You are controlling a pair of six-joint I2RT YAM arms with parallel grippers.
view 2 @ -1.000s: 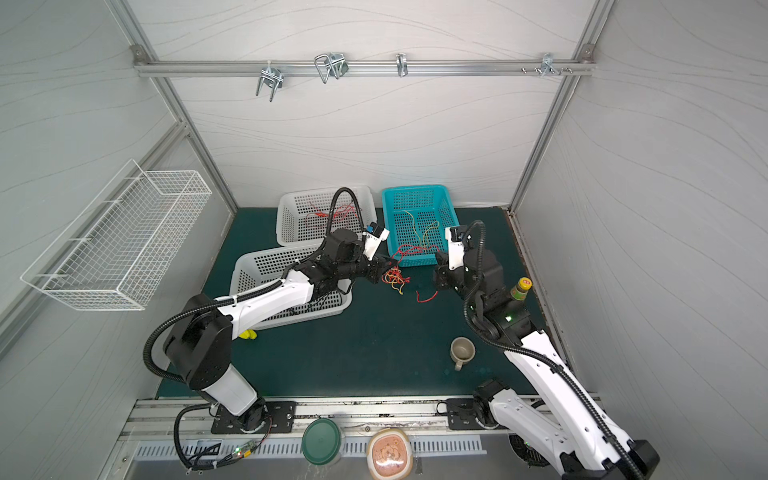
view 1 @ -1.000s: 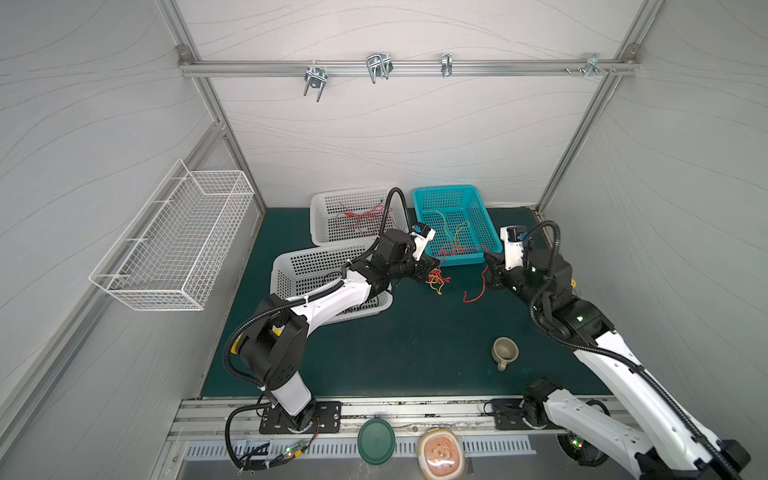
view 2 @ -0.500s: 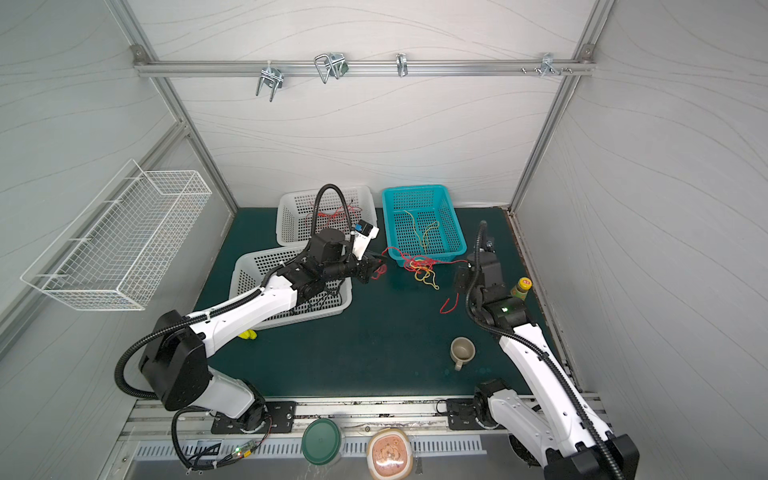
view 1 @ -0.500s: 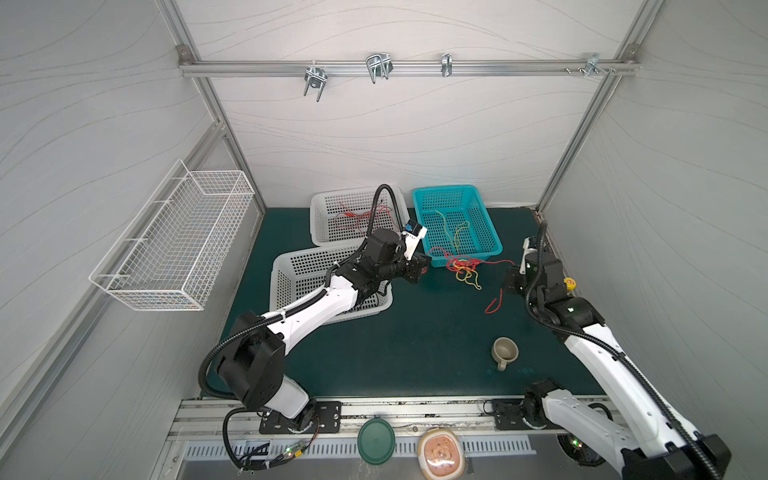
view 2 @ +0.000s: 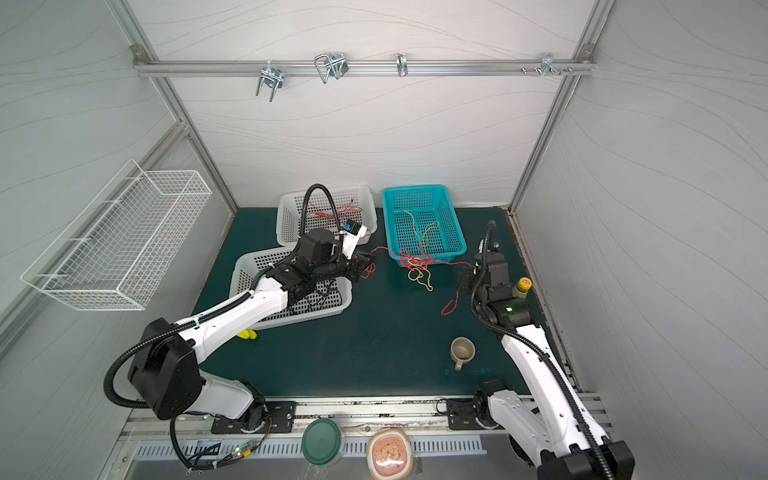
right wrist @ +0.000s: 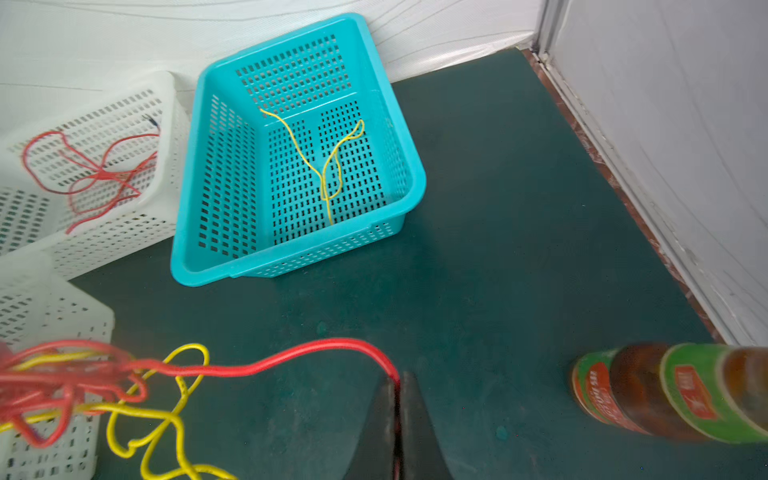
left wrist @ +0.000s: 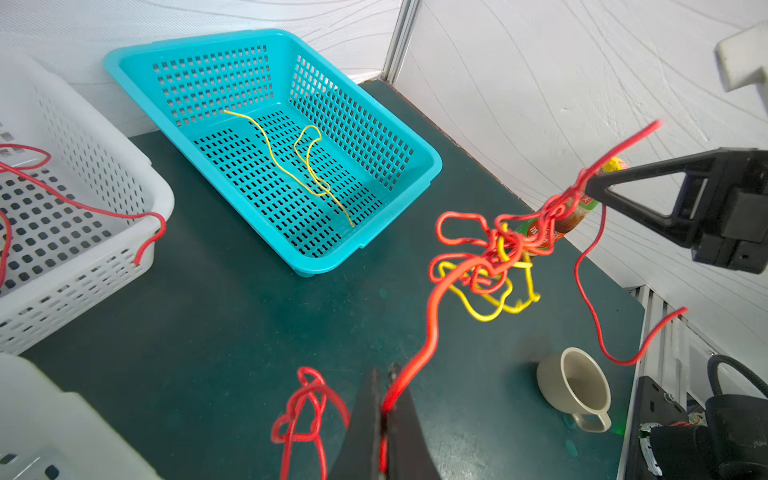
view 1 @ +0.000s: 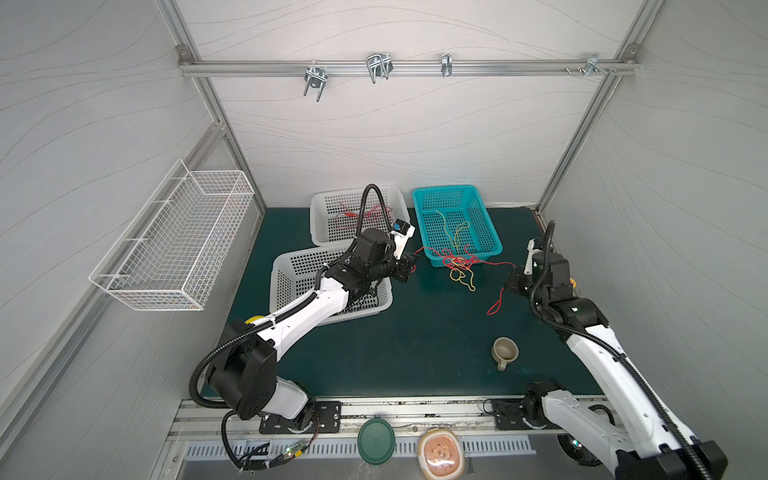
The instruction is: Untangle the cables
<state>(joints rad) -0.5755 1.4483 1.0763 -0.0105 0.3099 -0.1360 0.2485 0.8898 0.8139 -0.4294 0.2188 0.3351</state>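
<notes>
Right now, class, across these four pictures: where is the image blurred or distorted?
Right wrist view: the bottle is smeared and doubled, the cables soft, the blue basket sharp. Left wrist view: the left gripper is out of focus. Both top views: the frame posts splay outward, a wide-lens effect.

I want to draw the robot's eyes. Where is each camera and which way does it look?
Both top views: high above the front edge, looking down and back at the table, the left arm, the right arm and the cable tangle.
Left wrist: on the left arm, looking past its left fingers, shut on a red strand, toward the right fingers.
Right wrist: on the right arm, looking over its right fingers toward the teal basket.
Shared: both wrist views show basket and tangle.
</notes>
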